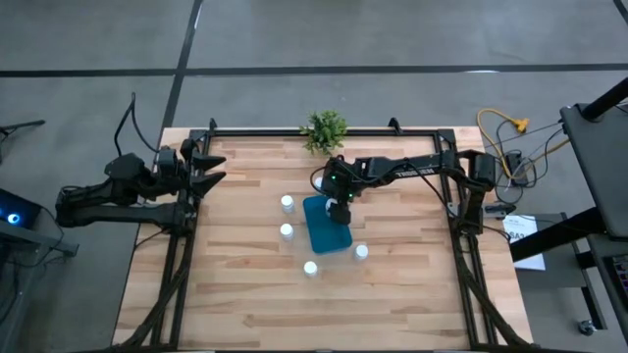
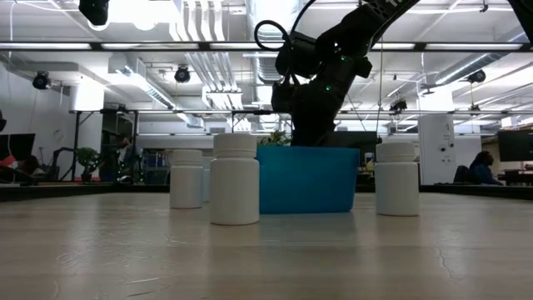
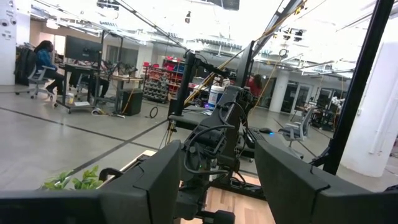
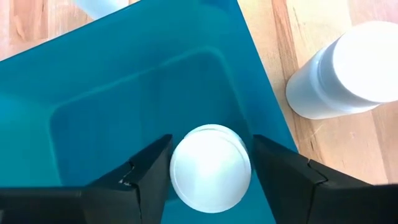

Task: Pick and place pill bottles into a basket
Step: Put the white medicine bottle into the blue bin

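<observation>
The right gripper (image 4: 210,169) holds a pill bottle (image 4: 210,168) pinched between its fingers above the far end of the basket (image 1: 328,227), while the left gripper (image 1: 210,168) waits half open at the table's far-left edge, five bottles standing around the basket

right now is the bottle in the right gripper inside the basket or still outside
Inside: the right wrist view shows the bottle between the right gripper fingers, over the basket floor.

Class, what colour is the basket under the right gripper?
Teal-blue basket, clearest in the right wrist view.
</observation>
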Robot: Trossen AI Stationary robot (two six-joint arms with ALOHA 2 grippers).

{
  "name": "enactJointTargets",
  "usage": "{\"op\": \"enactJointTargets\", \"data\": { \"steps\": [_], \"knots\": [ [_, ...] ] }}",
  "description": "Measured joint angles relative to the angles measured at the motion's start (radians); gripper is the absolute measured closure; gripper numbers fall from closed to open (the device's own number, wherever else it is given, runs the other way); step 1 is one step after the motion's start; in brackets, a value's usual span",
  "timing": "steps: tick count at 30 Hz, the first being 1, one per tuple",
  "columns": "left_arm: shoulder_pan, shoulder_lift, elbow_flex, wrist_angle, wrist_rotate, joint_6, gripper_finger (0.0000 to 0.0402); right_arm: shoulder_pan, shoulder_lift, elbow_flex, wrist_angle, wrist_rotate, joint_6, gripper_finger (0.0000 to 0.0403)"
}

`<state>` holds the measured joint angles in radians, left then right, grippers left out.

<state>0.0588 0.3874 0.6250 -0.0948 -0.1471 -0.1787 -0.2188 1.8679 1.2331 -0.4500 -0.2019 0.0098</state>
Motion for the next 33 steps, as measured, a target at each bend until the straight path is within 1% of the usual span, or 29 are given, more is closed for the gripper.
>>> {"op": "enactJointTargets", "data": {
  "steps": [8, 14, 27, 33],
  "knots": [
    [0.0, 0.0, 0.0, 0.0, 0.0, 0.0, 0.0214, 0.0, 0.0, 0.0, 0.0, 0.002, 0.01, 0.0155],
    [0.0, 0.0, 0.0, 0.0, 0.0, 0.0, 0.0214, 0.0, 0.0, 0.0, 0.007, -0.003, 0.015, 0.014],
    [0.0, 0.0, 0.0, 0.0, 0.0, 0.0, 0.0214, 0.0, 0.0, 0.001, 0.01, -0.009, 0.017, 0.0136],
    [0.0, 0.0, 0.0, 0.0, 0.0, 0.0, 0.0214, 0.0, -0.002, 0.046, -0.017, -0.009, 0.013, 0.0139]
  ]
}}
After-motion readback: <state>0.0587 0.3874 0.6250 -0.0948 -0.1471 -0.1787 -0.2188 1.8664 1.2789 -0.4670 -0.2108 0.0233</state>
